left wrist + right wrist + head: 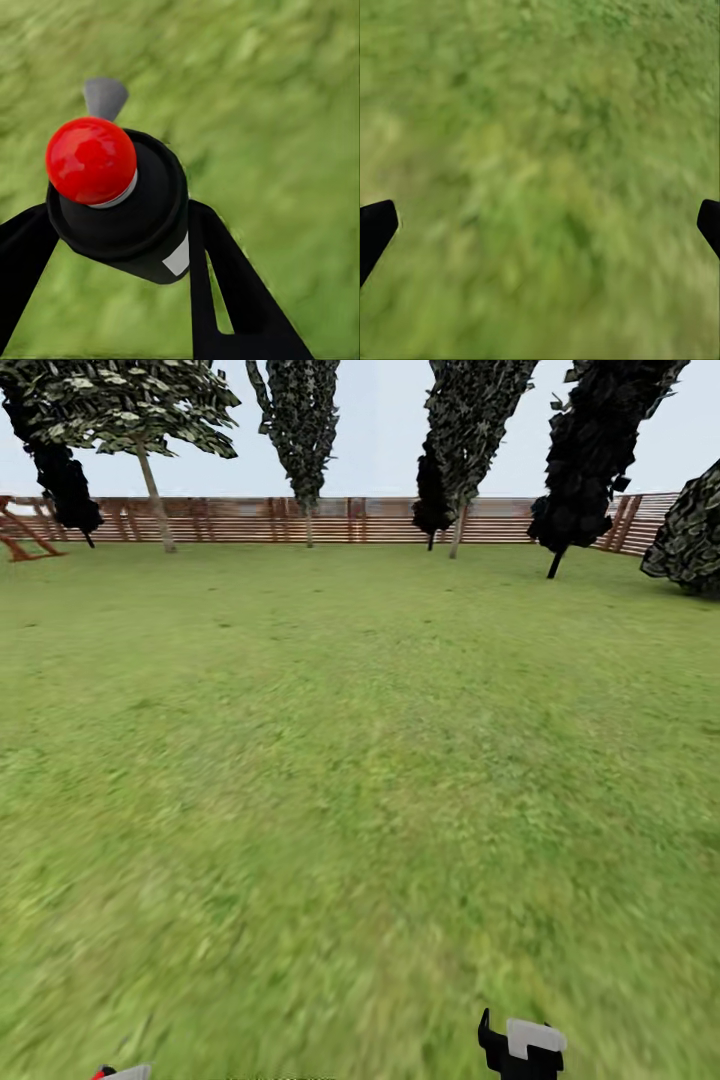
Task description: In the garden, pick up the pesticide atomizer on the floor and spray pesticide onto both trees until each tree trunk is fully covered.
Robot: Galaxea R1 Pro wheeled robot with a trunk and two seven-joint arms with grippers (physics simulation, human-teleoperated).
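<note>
In the left wrist view my left gripper (118, 225) is shut on the pesticide atomizer (127, 225), a dark bottle with a red dot (90, 159) on top and a white label. It hangs above blurred grass. In the head view the bottle's red top (103, 1072) just peeks over the bottom edge. My right gripper (522, 1048) sits low at the bottom right, and in its wrist view it (544, 223) stands open with only grass between the fingers. The lawn of the garden (360, 740) stretches ahead. The two thick-trunked trees are out of view.
A brown slatted fence (350, 520) closes the far side of the lawn. Along it stand a small leafy tree with a thin pale stem (155, 490), dark columnar trees (300, 420), and a dark bush (690, 540) at far right. A wooden frame (25, 535) leans at far left.
</note>
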